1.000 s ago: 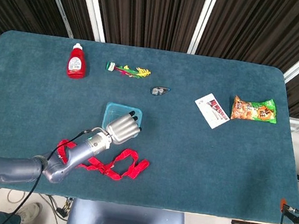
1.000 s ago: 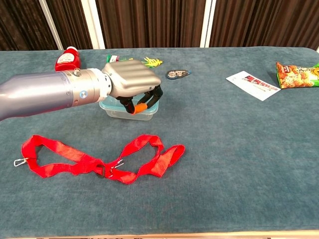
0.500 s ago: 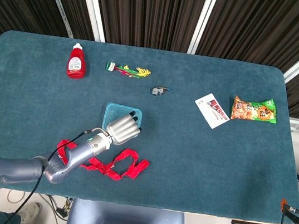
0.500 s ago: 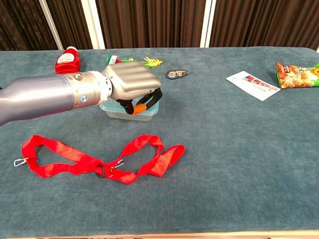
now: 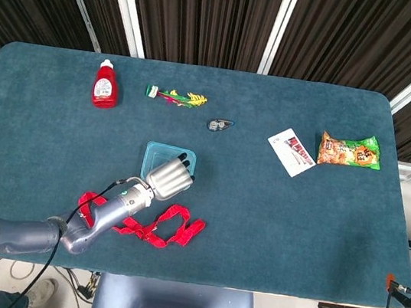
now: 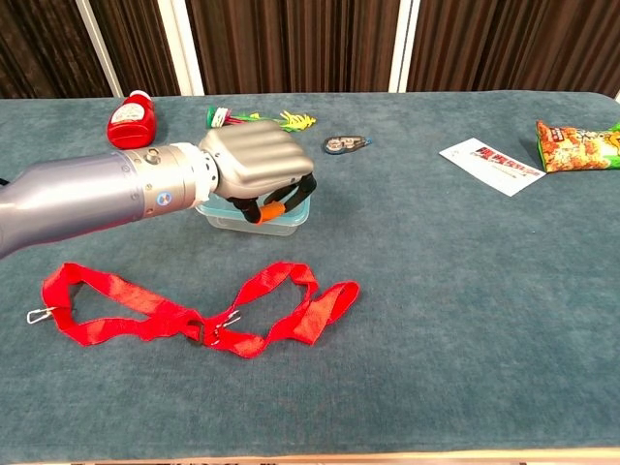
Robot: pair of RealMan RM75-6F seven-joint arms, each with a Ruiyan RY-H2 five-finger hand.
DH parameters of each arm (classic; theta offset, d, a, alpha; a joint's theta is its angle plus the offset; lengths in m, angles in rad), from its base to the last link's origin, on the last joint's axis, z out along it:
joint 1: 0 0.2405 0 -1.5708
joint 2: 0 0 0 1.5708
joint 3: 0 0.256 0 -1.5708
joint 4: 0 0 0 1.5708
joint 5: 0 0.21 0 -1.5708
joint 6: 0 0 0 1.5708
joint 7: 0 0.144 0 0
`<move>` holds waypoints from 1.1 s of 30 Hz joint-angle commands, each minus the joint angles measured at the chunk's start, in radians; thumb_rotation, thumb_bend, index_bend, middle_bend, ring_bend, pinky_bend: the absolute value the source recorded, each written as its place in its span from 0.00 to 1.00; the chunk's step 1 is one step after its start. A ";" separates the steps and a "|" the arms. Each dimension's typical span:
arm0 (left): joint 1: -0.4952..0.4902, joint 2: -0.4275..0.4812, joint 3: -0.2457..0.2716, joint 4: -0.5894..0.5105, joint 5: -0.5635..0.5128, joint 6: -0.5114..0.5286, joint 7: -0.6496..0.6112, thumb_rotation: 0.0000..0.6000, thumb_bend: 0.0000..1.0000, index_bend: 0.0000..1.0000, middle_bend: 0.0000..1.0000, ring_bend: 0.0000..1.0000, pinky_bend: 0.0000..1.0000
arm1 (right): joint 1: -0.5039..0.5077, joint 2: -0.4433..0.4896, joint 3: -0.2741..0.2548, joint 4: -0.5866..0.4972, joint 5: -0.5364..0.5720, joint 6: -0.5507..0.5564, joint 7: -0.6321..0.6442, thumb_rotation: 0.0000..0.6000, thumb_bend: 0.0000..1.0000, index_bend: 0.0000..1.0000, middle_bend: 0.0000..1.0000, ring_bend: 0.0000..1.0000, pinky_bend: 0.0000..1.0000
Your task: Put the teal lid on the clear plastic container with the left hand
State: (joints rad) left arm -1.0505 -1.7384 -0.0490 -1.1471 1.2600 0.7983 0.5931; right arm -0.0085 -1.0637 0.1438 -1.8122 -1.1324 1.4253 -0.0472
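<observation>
Teal lid (image 5: 161,152), apparently seated on clear plastic container (image 6: 254,215) mid-worktop (image 5: 273,218), under left hand (image 6: 257,165) with fingers (image 6: 274,205) curled down upon it: likely light, thin, slightly flexible, best pressed at rim corners.

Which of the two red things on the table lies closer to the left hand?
The red strap, just in front of the left hand; the ketchup bottle stands farther back.

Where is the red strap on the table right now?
The red strap lies on the near left part of the table, just in front of the clear plastic container and below the left hand.
</observation>
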 commanded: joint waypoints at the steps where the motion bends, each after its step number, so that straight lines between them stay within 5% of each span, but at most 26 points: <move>1: 0.004 -0.007 -0.005 0.004 0.003 -0.005 -0.020 1.00 0.49 0.72 0.57 0.33 0.26 | 0.000 0.000 0.000 0.000 0.001 0.000 -0.001 1.00 0.39 0.06 0.04 0.02 0.00; 33: 0.025 -0.007 -0.028 -0.007 0.019 0.016 -0.017 1.00 0.48 0.72 0.56 0.33 0.25 | 0.002 0.003 -0.001 -0.006 0.004 -0.002 -0.006 1.00 0.39 0.06 0.04 0.02 0.00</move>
State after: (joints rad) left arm -1.0268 -1.7496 -0.0702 -1.1478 1.2754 0.8056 0.5802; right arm -0.0073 -1.0605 0.1429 -1.8178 -1.1278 1.4227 -0.0523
